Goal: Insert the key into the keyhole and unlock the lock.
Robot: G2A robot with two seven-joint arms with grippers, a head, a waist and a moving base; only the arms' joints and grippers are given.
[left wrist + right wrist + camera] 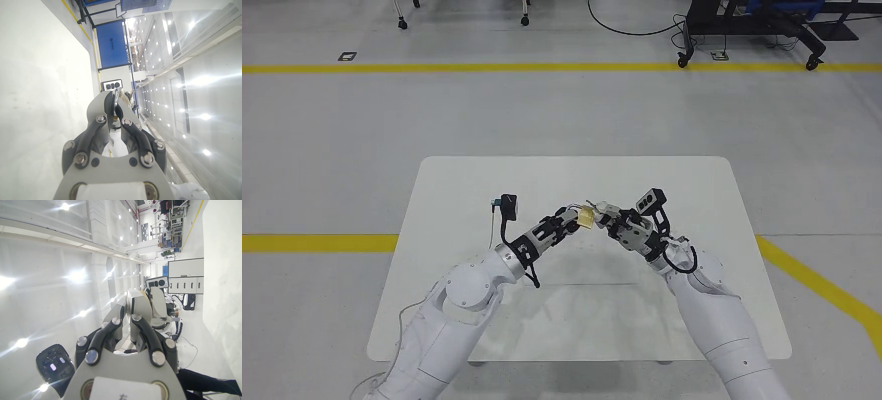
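Note:
Both arms meet above the middle of the white table (482,190). A small brass padlock (586,217) hangs between them. My left gripper (570,222) is shut on the padlock; in its wrist view the silver shackle (116,95) sits clamped between the dark pads of the left gripper (115,94). My right gripper (610,217) faces it from the other side, shut on the key (593,205), whose metal end (130,93) pokes out beside the lock. In the right wrist view the right gripper (132,294) has its fingers together, with a brass corner of the padlock (143,293) just beyond.
The tabletop (37,75) lies bare under both grippers, its rounded edges well away from them. A thin cable (492,225) hangs from the left wrist camera. Yellow floor lines (542,68) and a wheeled cart (752,25) lie beyond the table.

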